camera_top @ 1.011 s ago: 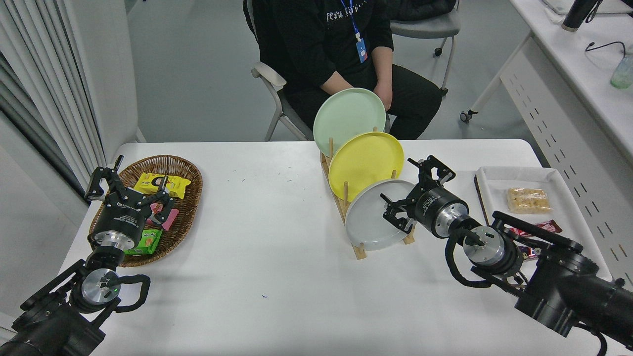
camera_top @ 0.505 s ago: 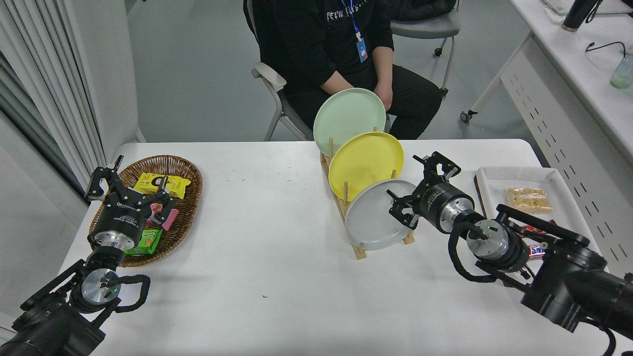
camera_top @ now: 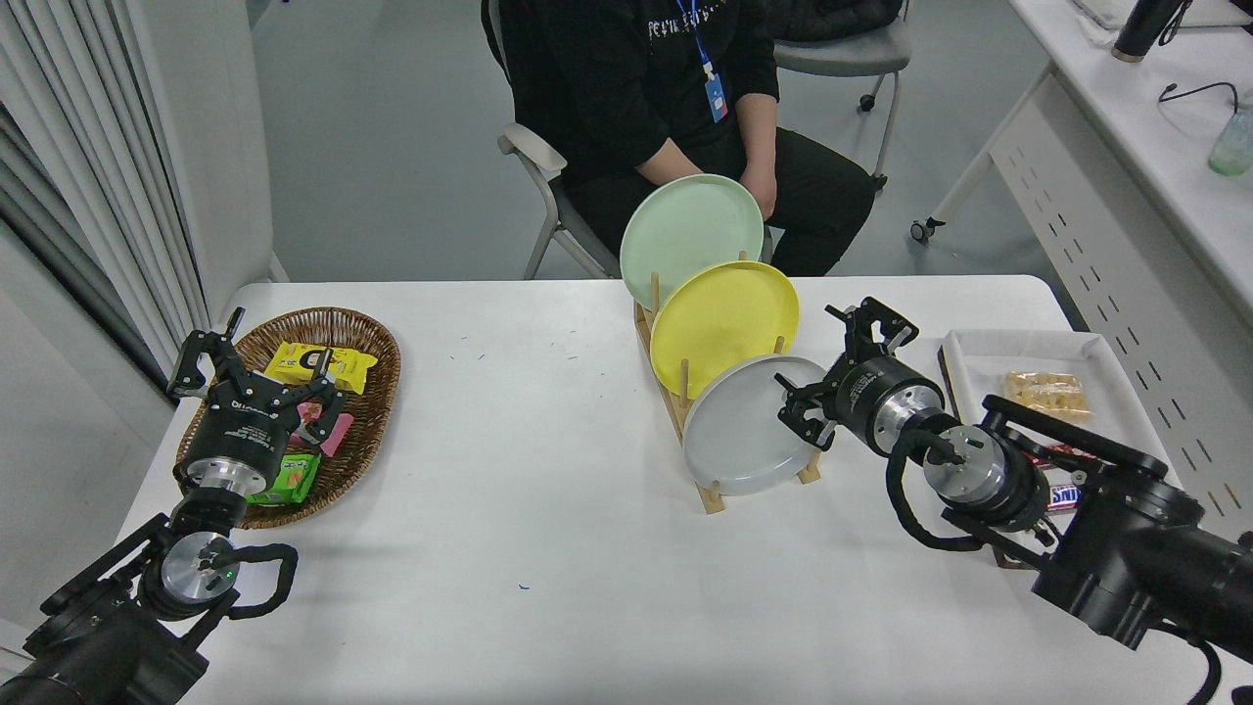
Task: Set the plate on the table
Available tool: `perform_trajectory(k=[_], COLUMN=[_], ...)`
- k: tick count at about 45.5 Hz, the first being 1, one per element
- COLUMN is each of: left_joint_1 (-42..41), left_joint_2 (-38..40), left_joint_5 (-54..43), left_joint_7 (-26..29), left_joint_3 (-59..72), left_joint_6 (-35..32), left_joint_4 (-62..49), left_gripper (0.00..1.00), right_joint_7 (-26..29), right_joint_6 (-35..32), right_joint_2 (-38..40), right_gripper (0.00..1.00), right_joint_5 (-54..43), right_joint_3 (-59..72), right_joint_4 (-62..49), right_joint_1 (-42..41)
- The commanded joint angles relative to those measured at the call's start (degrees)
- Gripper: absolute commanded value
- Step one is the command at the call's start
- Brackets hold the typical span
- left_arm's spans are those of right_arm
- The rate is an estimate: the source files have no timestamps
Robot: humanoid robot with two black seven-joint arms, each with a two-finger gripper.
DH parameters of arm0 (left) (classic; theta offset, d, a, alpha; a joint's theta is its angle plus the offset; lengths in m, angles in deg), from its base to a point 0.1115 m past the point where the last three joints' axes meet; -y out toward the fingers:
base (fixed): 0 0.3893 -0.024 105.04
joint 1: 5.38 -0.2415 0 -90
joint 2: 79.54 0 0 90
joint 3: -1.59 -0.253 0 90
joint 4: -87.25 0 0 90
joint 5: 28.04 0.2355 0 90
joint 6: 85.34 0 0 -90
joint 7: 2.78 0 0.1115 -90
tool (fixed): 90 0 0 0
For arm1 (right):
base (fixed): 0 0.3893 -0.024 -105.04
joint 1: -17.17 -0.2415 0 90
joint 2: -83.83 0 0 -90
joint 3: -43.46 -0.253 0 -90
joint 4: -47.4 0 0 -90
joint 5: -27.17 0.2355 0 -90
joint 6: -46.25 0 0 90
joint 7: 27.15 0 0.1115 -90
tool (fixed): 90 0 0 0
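Observation:
The light-grey plate (camera_top: 739,426) leans in the front slot of a wooden rack (camera_top: 707,494), below a yellow plate (camera_top: 722,320) and a pale green plate (camera_top: 690,225). My right gripper (camera_top: 840,367) is open at the grey plate's right rim, one finger low overlapping the edge and the other raised behind; nothing is between them. My left gripper (camera_top: 253,367) stays parked, open, over the wicker basket at the lower left. The white table (camera_top: 529,529) lies bare in front of the rack.
A wicker basket (camera_top: 367,338) with snack packs sits at the left. A white tray (camera_top: 1101,357) holding snacks stands at the right, close behind my right arm. A person sits on a chair beyond the far edge, hands in lap.
My right gripper has drawn back to the right and slightly up, with one finger still overlapping the grey plate's right rim. The plates and the left arm have not moved.

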Motion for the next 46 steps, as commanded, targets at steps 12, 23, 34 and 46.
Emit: perform_trajectory(k=[12, 23, 34, 46], left_joint_1=[-0.07, -0.07, -0.07, -0.07], left_joint_2=[0.0, 0.0, 0.0, 0.0], left_joint_5=[0.0, 0.0, 0.0, 0.0], left_joint_7=[-0.02, -0.02, -0.02, -0.02], left_joint_3=[0.07, -0.02, -0.02, 0.07], left_joint_6=[0.0, 0.0, 0.0, 0.0], left_joint_4=[0.0, 0.0, 0.0, 0.0], left_gripper=[0.98, 0.98, 0.98, 0.98], right_joint_7=[0.65, 3.81, 6.45, 9.53], right_joint_6=[1.13, 1.04, 0.69, 0.43], right_joint_2=[-1.29, -1.29, -1.38, -1.38], right_gripper=[0.87, 0.87, 0.87, 0.87], right_joint_5=[0.0, -0.44, -1.23, -4.92], right_joint_3=[0.6, 0.95, 1.04, 1.04], right_joint_4=[-0.07, -0.07, -0.16, -0.16], right_joint_1=[-0.42, -0.68, -1.74, -2.26])
